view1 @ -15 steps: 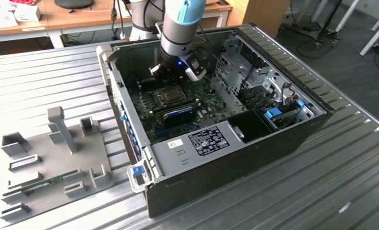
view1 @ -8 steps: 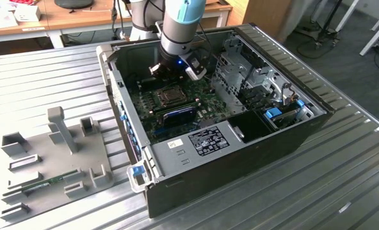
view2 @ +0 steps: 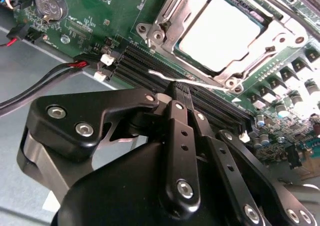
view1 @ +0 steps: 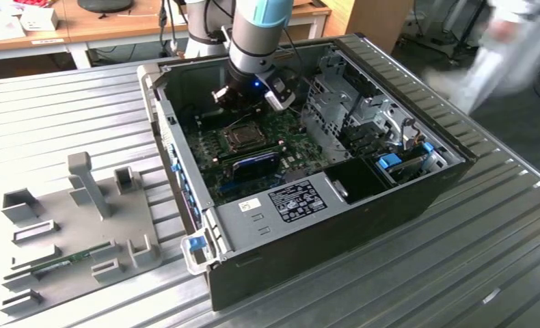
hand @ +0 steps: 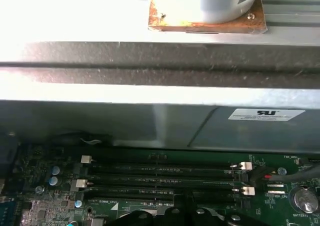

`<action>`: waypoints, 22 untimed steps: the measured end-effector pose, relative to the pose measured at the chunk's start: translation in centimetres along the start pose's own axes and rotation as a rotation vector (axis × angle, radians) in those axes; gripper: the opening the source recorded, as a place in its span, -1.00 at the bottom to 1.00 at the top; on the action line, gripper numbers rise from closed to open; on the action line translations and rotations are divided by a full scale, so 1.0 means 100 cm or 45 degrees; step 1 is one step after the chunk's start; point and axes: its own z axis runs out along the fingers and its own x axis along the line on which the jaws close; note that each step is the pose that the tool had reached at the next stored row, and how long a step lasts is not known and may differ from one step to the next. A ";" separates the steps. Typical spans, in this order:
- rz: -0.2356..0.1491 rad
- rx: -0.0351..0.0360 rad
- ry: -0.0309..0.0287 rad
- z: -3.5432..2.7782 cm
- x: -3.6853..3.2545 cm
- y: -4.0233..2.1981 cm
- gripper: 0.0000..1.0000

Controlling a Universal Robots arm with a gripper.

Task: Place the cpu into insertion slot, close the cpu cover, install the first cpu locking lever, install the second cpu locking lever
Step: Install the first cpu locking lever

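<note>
Grey cpu (view2: 225, 31) under cpu cover (view2: 167, 16); claw (view2: 177, 88) closed, low over memory slots (view2: 135, 61)

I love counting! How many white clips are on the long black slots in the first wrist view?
4 white clips: two at each end of the slots. Others may be hidden.

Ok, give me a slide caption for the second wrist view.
The gripper at a thin metal lever beside the cpu, which sits under the lowered cpu cover.
</note>
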 end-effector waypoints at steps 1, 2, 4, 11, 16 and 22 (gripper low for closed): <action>0.000 -0.0002 -0.0001 0.0000 0.0000 0.0000 -0.80; 0.000 -0.0003 -0.0002 0.0000 0.0000 0.0000 -0.80; 0.000 -0.0002 -0.0001 -0.0001 0.0000 0.0000 -0.80; -0.002 -0.0020 -0.0074 -0.0003 0.0088 0.0004 -0.80; -0.004 -0.0117 -0.0127 -0.0005 0.0131 0.0005 -0.80; -0.004 -0.0303 -0.0156 -0.0051 0.0131 0.0021 -0.80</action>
